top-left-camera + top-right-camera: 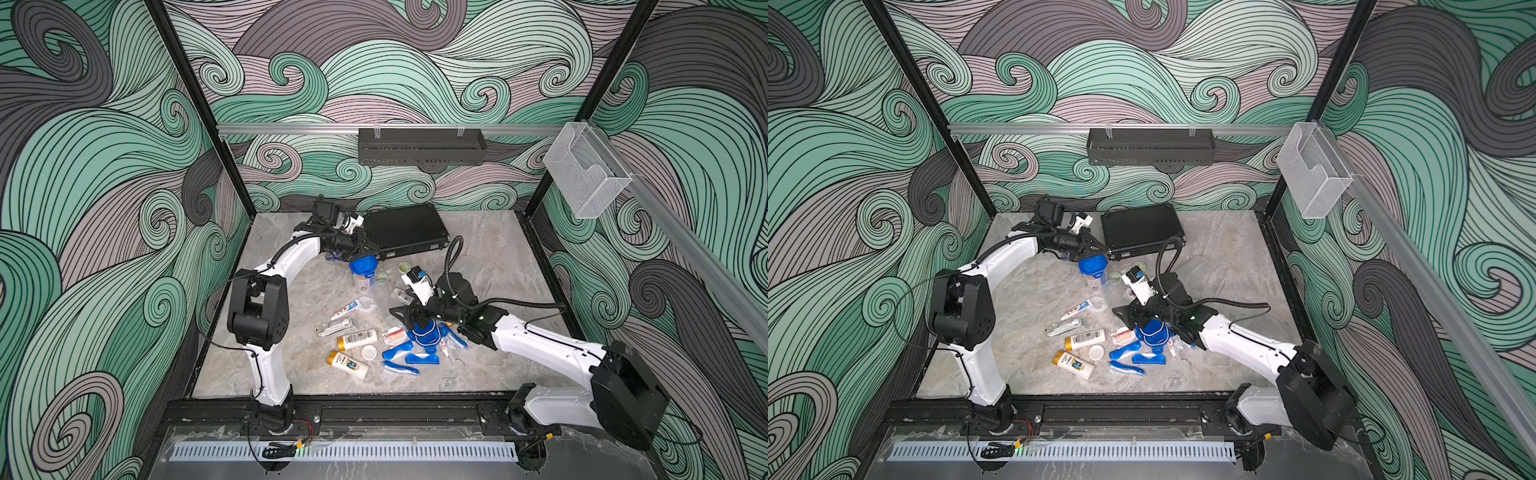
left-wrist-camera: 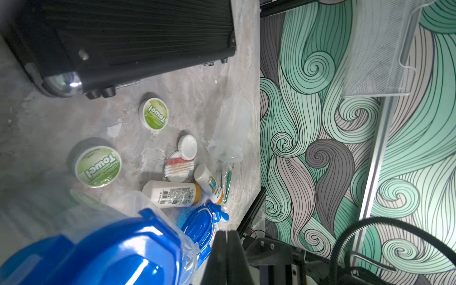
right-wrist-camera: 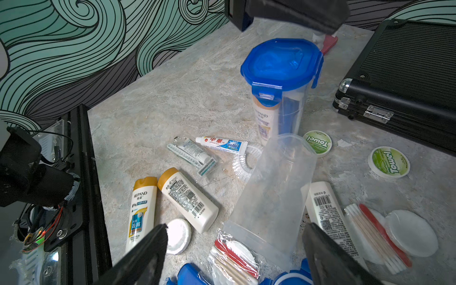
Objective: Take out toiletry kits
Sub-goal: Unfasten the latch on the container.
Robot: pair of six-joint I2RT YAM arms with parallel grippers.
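Right, your black briefcase [image 1: 405, 230] lies closed at the far centre of the table [image 1: 498, 266]. Just near of its left corner stands the one tumbler [image 1: 363, 277] with its blue lid [image 3: 281, 61] clipped on, upright, long axis vertical, a bottle showing inside. Your left gripper [image 1: 362, 249] sits right over that lid's far edge, jaws clenched tight; whether they pinch a clip tab, I can't tell. That's plainly your farther arm. Your right gripper [image 1: 409, 319] hangs spread wide and empty at the near right, above a loose blue lid [image 1: 424, 334]. An empty tumbler [image 3: 274, 192] lies on its side ahead of it, pointing toward the sealed one. Gold-capped bottles [image 1: 357, 338], a tube [image 1: 345, 309] and a razor [image 3: 197, 159] lie scattered at near centre
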